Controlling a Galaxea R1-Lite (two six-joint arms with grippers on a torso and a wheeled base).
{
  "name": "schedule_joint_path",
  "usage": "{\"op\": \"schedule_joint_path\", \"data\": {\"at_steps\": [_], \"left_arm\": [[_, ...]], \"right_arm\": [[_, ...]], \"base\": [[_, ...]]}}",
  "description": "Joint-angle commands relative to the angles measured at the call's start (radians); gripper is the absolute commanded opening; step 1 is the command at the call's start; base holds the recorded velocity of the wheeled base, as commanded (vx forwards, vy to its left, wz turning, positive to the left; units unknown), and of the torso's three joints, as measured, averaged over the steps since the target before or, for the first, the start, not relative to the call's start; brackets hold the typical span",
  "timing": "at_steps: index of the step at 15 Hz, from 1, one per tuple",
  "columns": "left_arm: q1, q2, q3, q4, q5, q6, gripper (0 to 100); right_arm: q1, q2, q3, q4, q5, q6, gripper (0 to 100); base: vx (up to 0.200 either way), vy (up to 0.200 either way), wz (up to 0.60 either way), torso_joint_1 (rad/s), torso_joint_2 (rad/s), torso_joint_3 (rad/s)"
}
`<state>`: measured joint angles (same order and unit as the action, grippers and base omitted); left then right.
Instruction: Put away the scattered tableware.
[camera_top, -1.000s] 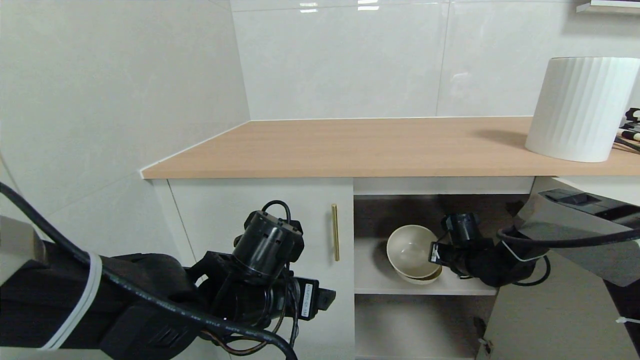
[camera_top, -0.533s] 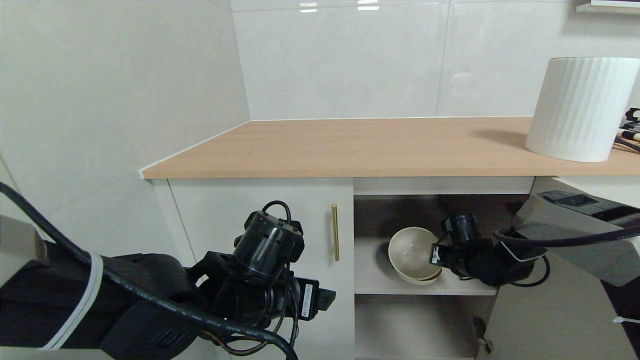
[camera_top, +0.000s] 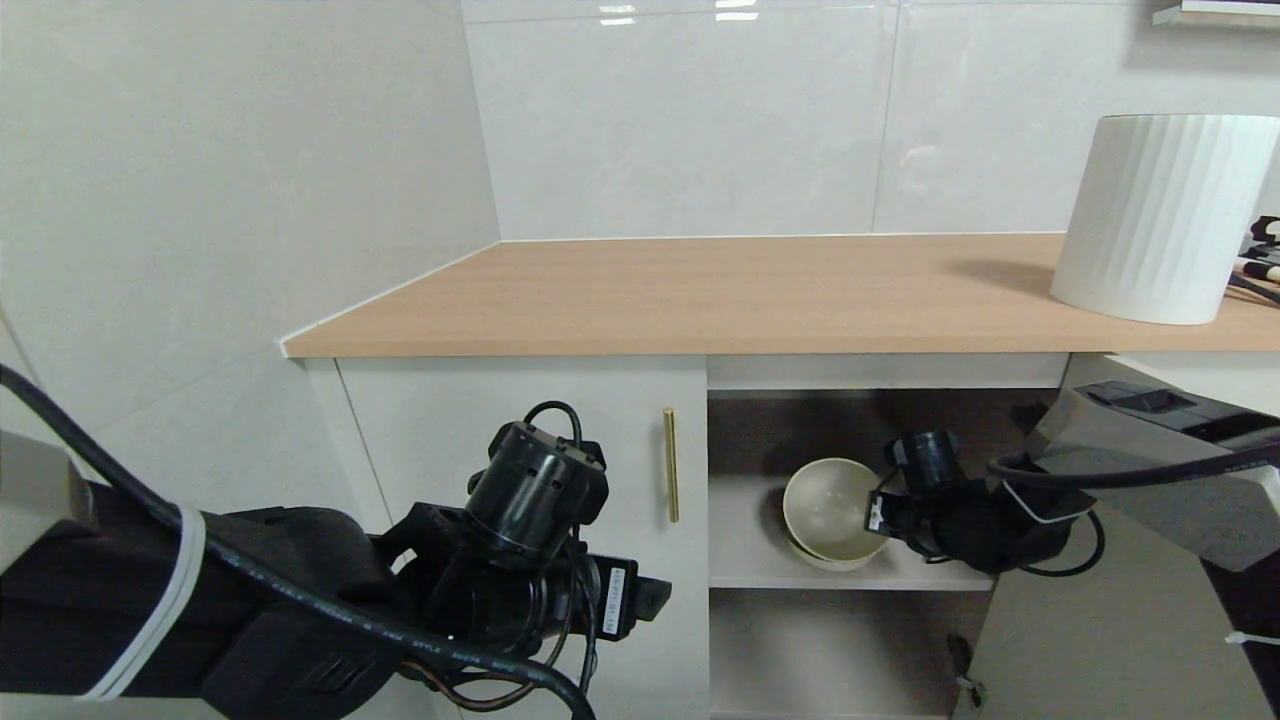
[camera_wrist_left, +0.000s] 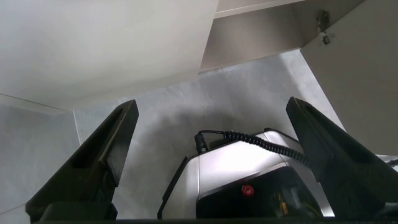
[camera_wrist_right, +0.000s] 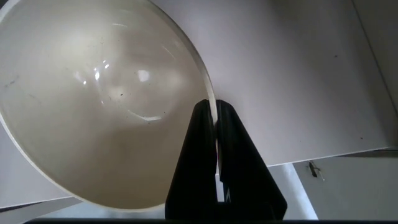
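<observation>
Inside the open cabinet, my right gripper (camera_top: 872, 510) is shut on the rim of a cream bowl (camera_top: 828, 505). The bowl is tilted, its hollow facing out. It hangs just over a second cream bowl (camera_top: 838, 561) that rests on the cabinet shelf (camera_top: 745, 560); I cannot tell whether the two touch. In the right wrist view the black fingers (camera_wrist_right: 202, 149) pinch the thin rim of the bowl (camera_wrist_right: 106, 106). My left gripper (camera_wrist_left: 211, 155) is open and holds nothing, pointing down at the floor. The left arm's wrist (camera_top: 535, 500) hangs low before the closed door.
A closed cabinet door with a gold handle (camera_top: 670, 465) stands left of the opening. The open door (camera_top: 1100, 640) swings out at the right. On the wooden countertop (camera_top: 700, 290) stands a white ribbed canister (camera_top: 1165, 215), with dark utensils (camera_top: 1262, 255) beyond it.
The right gripper has shifted the held bowl slightly right and down, closer onto the bowl beneath. The left arm has stayed put.
</observation>
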<state>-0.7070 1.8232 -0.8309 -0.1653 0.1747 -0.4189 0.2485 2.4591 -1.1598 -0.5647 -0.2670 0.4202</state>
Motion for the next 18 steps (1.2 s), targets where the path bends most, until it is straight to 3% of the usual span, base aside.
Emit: {"op": "schedule_joint_path", "data": {"at_steps": [1, 3, 4, 13, 18], "left_arm": [[0.000, -0.002, -0.001, 0.000, 0.000, 0.000, 100], [0.000, -0.001, -0.001, 0.000, 0.000, 0.000, 100], [0.000, -0.001, -0.001, 0.000, 0.000, 0.000, 100], [0.008, -0.015, -0.002, -0.002, 0.003, -0.003, 100], [0.077, -0.177, 0.015, 0.015, 0.008, -0.009, 100]], "right_arm": [[0.002, 0.001, 0.000, 0.000, 0.000, 0.000, 0], [0.002, 0.000, 0.000, 0.000, 0.000, -0.001, 0], [0.002, 0.000, 0.000, -0.001, 0.000, -0.001, 100], [0.011, -0.034, 0.032, 0.000, 0.011, -0.001, 100], [0.080, -0.266, 0.218, 0.020, 0.084, 0.002, 100]], "base": [[0.000, 0.000, 0.00, 0.000, 0.00, 0.000], [0.000, 0.000, 0.00, 0.000, 0.00, 0.000], [0.000, 0.000, 0.00, 0.000, 0.00, 0.000], [0.000, 0.000, 0.00, 0.000, 0.00, 0.000], [0.000, 0.000, 0.00, 0.000, 0.00, 0.000]]}}
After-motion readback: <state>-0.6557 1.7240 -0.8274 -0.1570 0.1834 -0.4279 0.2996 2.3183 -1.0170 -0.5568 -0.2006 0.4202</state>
